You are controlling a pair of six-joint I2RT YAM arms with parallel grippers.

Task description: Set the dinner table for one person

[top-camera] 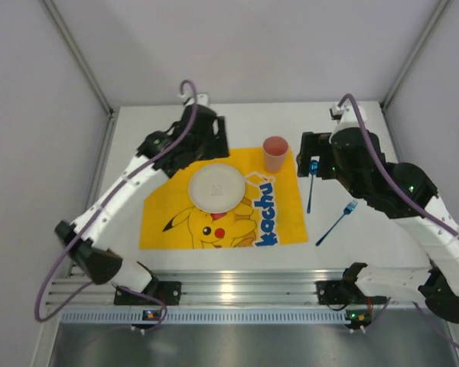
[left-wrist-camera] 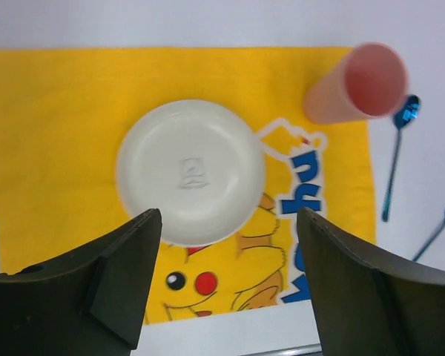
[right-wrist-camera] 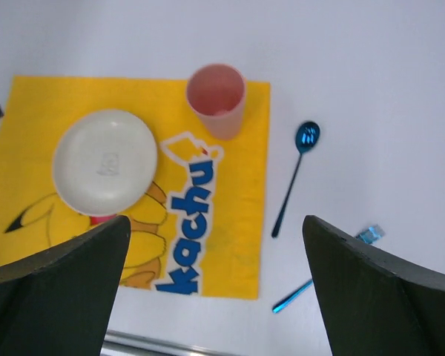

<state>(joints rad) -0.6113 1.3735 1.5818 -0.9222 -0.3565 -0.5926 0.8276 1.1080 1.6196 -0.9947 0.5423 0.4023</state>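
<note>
Both spread, empty: left end effector (left-wrist-camera: pixel 228 222), right end effector (right-wrist-camera: pixel 215 220). The fork (top-camera: pixel 335 225) lies skewed right of the mat (top-camera: pixel 164 210) — suggest a mid-handle pinch, aligning it beside the spoon (top-camera: pixel 310 189).

One table (top-camera: pixel 367 248). One yellow mat (top-camera: pixel 161 222) lies on it, left of the middle. One white plate (top-camera: pixel 216 187) sits on the mat, and one pink cup (top-camera: pixel 275 153) stands at the mat's far right corner. Right of the mat lie two blue pieces of cutlery: one spoon (top-camera: pixel 310 186), farther off, and one fork (top-camera: pixel 336 222), nearer and further right. Two robot arms: one left arm (top-camera: pixel 115 195), one right arm (top-camera: pixel 436 222).
</note>
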